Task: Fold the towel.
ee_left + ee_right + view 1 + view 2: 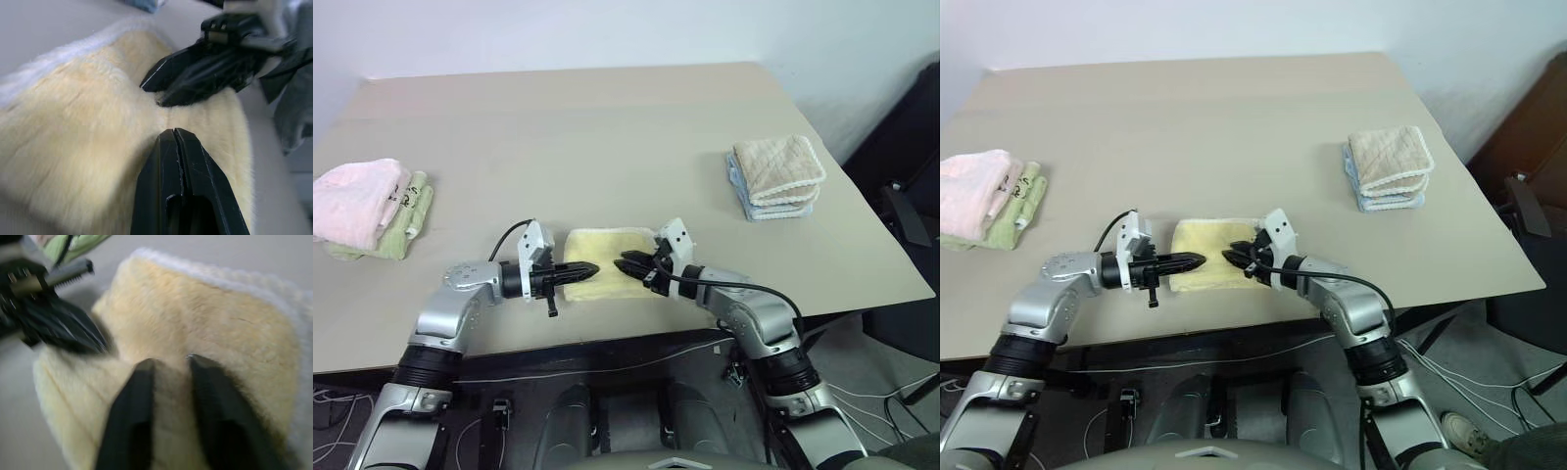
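**Folded towel between two grippers**

On the smooth beige table, a soft pink and green cloth stack lies far left. The left gripper, fingers pressed together and empty, rests its tip on the towel, a fluffy pale yellow terry rectangle with a whitish hem, folded near the front edge. The right gripper is parted over the pile. A tan quilted stack sits right.
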Robot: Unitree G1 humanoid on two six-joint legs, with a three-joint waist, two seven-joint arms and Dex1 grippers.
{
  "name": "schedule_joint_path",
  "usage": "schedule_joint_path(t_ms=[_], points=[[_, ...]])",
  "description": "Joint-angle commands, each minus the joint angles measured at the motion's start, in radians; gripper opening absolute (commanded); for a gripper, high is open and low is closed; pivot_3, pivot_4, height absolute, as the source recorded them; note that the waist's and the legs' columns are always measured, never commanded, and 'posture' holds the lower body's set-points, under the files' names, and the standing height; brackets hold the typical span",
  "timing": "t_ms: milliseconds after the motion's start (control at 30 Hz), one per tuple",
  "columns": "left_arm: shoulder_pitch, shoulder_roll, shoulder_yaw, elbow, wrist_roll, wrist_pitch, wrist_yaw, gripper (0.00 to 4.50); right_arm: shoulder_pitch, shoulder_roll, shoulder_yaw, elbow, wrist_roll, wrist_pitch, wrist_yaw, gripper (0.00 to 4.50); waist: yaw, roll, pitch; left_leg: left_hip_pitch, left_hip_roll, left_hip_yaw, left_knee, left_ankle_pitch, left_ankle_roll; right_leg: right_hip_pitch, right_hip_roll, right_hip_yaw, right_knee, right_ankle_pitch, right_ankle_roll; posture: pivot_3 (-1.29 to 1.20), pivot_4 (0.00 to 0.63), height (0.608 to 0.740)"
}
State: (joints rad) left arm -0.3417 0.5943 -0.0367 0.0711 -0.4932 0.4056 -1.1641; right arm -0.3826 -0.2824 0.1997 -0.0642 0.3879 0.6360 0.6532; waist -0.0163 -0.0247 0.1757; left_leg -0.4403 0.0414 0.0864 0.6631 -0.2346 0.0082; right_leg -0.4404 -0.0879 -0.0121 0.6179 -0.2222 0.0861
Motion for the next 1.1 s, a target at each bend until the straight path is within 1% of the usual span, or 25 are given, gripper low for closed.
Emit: schedule_joint_path(t_ms=[33,67,100,167,200,233,267,333,433,533,600,700,800,867,967,1100], points=[[-0.006,0.037,0.059,-0.075,-0.068,0.061,-0.02,0.0,-0.016,-0.061,-0.043,-0.071,0.023,0.022,0.043,2.58,0.0,0.0,0.0,0.0,0.0,0.0,0.0,0.0,0.0,0.0,0.0,0.0,0.0,0.0,0.0,0.0,0.15,0.74],[-0.006,0.046,0.069,-0.083,-0.076,0.075,-0.017,0.0,-0.021,-0.077,-0.049,-0.084,0.027,0.03,0.048,2.93,0.0,0.0,0.0,0.0,0.0,0.0,0.0,0.0,0.0,0.0,0.0,0.0,0.0,0.0,0.0,0.0,0.15,0.74],[-0.005,0.057,0.079,-0.09,-0.084,0.086,-0.017,0.18,-0.028,-0.095,-0.053,-0.098,0.025,0.036,0.051,3.27,0.0,0.0,0.0,0.0,0.0,0.0,0.0,0.0,0.0,0.0,0.0,0.0,0.0,0.0,0.0,0.0,0.15,0.74],[-0.005,0.067,0.099,-0.095,-0.091,0.098,-0.01,0.63,-0.04,-0.127,-0.069,-0.115,0.023,0.054,0.051,3.96,0.0,0.0,0.0,0.0,0.0,0.0,0.0,0.0,0.0,0.0,0.0,0.0,0.0,0.0,0.0,0.0,0.15,0.74],[-0.006,0.069,0.107,-0.093,-0.09,0.093,-0.004,0.92,-0.047,-0.138,-0.081,-0.12,0.026,0.065,0.048,4.3,0.0,0.0,0.0,0.0,0.0,0.0,0.0,0.0,0.0,0.0,0.0,0.0,0.0,0.0,0.0,0.0,0.15,0.74],[-0.008,0.066,0.113,-0.091,-0.087,0.087,0.005,1.26,-0.054,-0.147,-0.101,-0.122,0.037,0.081,0.044,4.5,0.0,0.0,0.0,0.0,0.0,0.0,0.0,0.0,0.0,-0.001,0.0,0.0,0.0,0.0,0.0,0.0,0.15,0.74],[-0.009,0.064,0.117,-0.09,-0.086,0.083,0.011,1.62,-0.059,-0.152,-0.114,-0.124,0.045,0.093,0.042,4.5,0.001,0.0,0.0,0.0,0.0,0.0,0.0,0.0,0.0,-0.001,0.0,0.0,0.0,0.0,0.0,0.0,0.15,0.74],[-0.01,0.068,0.132,-0.094,-0.101,0.101,0.017,2.26,-0.073,-0.196,-0.196,-0.173,0.151,0.194,0.08,4.5,0.003,0.0,0.0,-0.001,0.0,0.0,0.0,0.0,0.0,-0.001,0.0,0.0,-0.001,0.0,0.0,0.0,0.15,0.74],[-0.011,0.071,0.143,-0.094,-0.098,0.09,0.028,2.26,-0.089,-0.267,-0.261,-0.203,0.243,0.32,0.108,4.5,0.005,0.0,0.001,-0.002,0.0,0.0,0.0,0.0,0.0,-0.001,0.0,0.0,-0.002,0.0,0.0,0.0,0.15,0.74],[-0.012,0.074,0.138,-0.077,-0.052,0.036,0.043,2.26,-0.158,-0.282,-0.366,-0.092,0.369,0.555,0.075,4.5,0.001,0.0,0.001,-0.002,0.0,0.0,0.0,0.0,0.0,-0.001,0.0,0.0,-0.002,0.0,0.0,0.0,0.15,0.74],[-0.014,0.075,0.136,-0.073,-0.042,0.019,0.046,2.26,-0.183,-0.305,-0.372,-0.049,0.393,0.638,0.081,4.5,0.002,0.0,0.001,-0.001,0.0,0.0,0.0,0.0,0.0,-0.001,0.0,0.0,-0.002,0.0,0.0,0.0,0.15,0.74],[0.0,0.084,0.119,-0.07,-0.003,-0.023,0.044,2.26,-0.211,-0.312,-0.359,0.025,0.411,0.725,0.088,4.5,0.001,0.0,0.001,-0.002,0.001,0.0,-0.001,0.0,0.0,-0.002,0.0,0.0,-0.003,0.0,-0.001,0.0,0.15,0.74],[0.02,0.078,0.124,-0.092,-0.016,-0.007,0.053,2.26,-0.24,-0.276,-0.37,0.093,0.443,0.802,0.088,4.5,-0.001,0.0,0.001,-0.002,0.0,0.001,-0.001,0.0,0.0,-0.002,-0.001,0.0,-0.003,0.0,-0.001,0.0,0.15,0.74],[0.029,0.08,0.12,-0.102,-0.01,-0.016,0.054,2.26,-0.248,-0.266,-0.345,0.112,0.447,0.831,0.095,4.5,0.0,0.0,0.001,-0.002,0.0,0.001,-0.001,0.0,0.0,-0.002,-0.001,0.001,-0.003,0.0,-0.001,0.0,0.15,0.74],[0.041,0.08,0.117,-0.114,0.0,-0.025,0.063,2.26,-0.265,-0.222,-0.339,0.137,0.463,0.887,0.086,4.5,0.0,0.0,0.001,-0.002,0.0,0.001,-0.001,0.0,0.0,-0.002,0.0,0.001,-0.003,0.0,-0.001,0.0,0.15,0.74],[0.067,0.077,0.122,-0.151,-0.003,-0.013,0.076,2.26,-0.264,-0.156,-0.308,0.103,0.45,0.878,0.06,4.5,-0.001,0.0,0.001,-0.002,0.001,0.001,-0.002,0.0,0.0,-0.002,0.0,0.001,-0.003,0.0,0.0,0.0,0.15,0.74]])
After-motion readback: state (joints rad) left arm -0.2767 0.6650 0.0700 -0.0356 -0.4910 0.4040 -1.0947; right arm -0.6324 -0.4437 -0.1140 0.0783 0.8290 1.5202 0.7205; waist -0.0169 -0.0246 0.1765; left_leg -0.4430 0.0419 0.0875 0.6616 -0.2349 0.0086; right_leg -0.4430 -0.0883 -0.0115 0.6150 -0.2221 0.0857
